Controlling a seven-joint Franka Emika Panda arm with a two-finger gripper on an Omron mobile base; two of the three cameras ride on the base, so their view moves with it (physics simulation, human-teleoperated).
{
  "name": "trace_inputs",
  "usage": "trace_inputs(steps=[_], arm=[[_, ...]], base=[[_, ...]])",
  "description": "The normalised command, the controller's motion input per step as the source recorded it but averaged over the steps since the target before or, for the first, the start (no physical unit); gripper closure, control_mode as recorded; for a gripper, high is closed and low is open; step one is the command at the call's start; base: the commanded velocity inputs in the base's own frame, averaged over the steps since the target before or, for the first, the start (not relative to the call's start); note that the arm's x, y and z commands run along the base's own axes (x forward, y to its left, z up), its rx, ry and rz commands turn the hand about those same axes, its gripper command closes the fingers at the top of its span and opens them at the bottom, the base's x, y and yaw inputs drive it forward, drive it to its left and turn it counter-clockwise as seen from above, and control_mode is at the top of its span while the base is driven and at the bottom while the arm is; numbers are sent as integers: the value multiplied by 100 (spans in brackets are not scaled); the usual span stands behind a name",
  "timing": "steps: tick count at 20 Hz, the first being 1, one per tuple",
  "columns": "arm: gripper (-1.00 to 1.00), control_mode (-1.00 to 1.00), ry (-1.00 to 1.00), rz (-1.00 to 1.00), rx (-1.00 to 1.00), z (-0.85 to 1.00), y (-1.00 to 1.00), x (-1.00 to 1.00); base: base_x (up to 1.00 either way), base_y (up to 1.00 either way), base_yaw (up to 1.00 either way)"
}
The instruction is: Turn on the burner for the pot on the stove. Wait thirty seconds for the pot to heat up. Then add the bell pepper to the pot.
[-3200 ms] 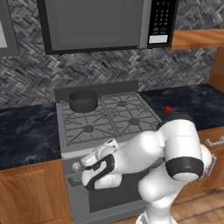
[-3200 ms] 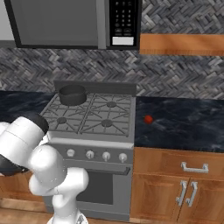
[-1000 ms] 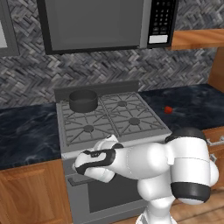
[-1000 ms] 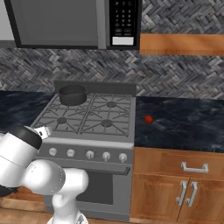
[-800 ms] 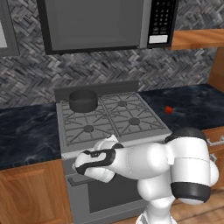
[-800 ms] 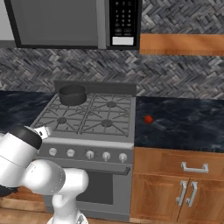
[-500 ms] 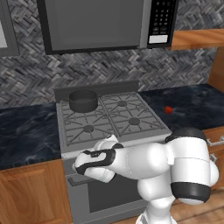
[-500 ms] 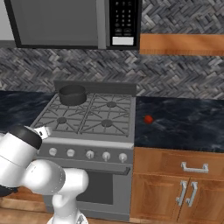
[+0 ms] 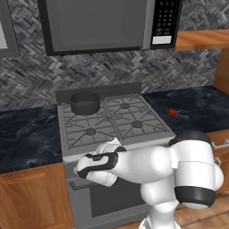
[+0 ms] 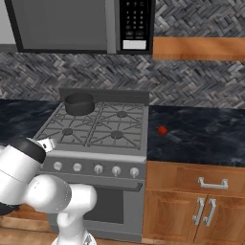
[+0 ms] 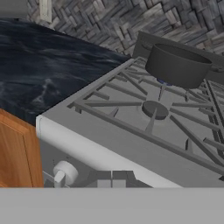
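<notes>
Gripper: the gripper (image 11: 111, 179) is low down at the front left of the stove (image 9: 67, 159), by the knob row. Its two finger tips are pressed together and hold nothing.
Knob: a round pale knob (image 11: 64, 173) sits just to the left of the finger tips in the hand view, very near them.
Pot: the dark grey pot (image 9: 85, 102) sits on the back left burner of the stove. In the hand view it is up and to the right (image 11: 177, 65), well away from the finger tips.
Flame: a small bit of blue shows under the pot in the hand view, so that burner may be lit. It is too small to be sure.
Bell pepper: the little red bell pepper (image 10: 162, 130) lies on the dark counter (image 10: 201, 139) to the right of the stove, well apart from the pot.
Which way next: the pepper lies far to the right of the gripper, on the other side of the stove. I think the arm must swing right across the stove front to reach it.
Pepper shape: it is a round lump, so I cannot tell a long side.
</notes>
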Motion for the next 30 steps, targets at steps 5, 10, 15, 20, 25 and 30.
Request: trace_inputs(steps=[5, 10, 15, 20, 25, 30], arm=[[100, -100, 0, 0, 0, 0, 0, 0], [100, -100, 0, 0, 0, 0, 0, 0], [100, -100, 0, 0, 0, 0, 0, 0], [100, -100, 0, 0, 0, 0, 0, 0], [100, -100, 0, 0, 0, 0, 0, 0], [100, -100, 0, 0, 0, 0, 0, 0]], base=[[0, 0, 0], [0, 0, 0], [0, 0, 0], [0, 0, 0], [0, 0, 0], [0, 0, 0]])
